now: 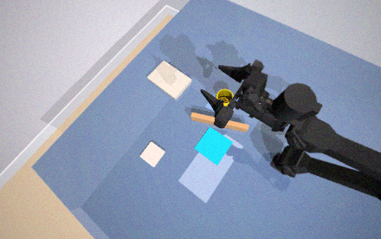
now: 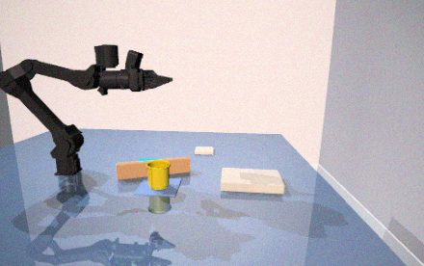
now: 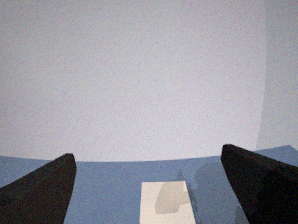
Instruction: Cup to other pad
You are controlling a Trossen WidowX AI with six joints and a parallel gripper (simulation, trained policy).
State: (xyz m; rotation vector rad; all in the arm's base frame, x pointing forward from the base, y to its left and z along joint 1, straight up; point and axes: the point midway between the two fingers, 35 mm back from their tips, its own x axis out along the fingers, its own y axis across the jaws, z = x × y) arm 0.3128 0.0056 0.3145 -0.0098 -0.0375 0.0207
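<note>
Yellow cup [image 1: 224,92] [image 2: 158,176]: stands upright on blue pad [image 1: 209,106] [image 2: 174,186], inward of desk's [image 1: 125,173] [image 2: 255,140] [image 3: 110,175] upper edge, top view.
End effector [image 1: 210,79] [image 2: 172,79] [image 3: 149,158]: released, raised.
Cyan pad [image 1: 214,145] [image 2: 148,159]: bare; transfer apparently all left.

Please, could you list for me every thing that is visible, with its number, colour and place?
yellow round cup: one, yellow, upright on the blue pad
flat square pad: one, blue, under the cup
flat square pad: one, cyan, across the bar from the cup
long narrow bar: one, orange, between the two pads
large flat block: one, cream, beyond the pincer's tips
small flat block: one, cream, apart from the large one
table top: one, blue, under everything
jointed arm: one, black, reaching over the table
pincer: one, black, open above the cup
</note>
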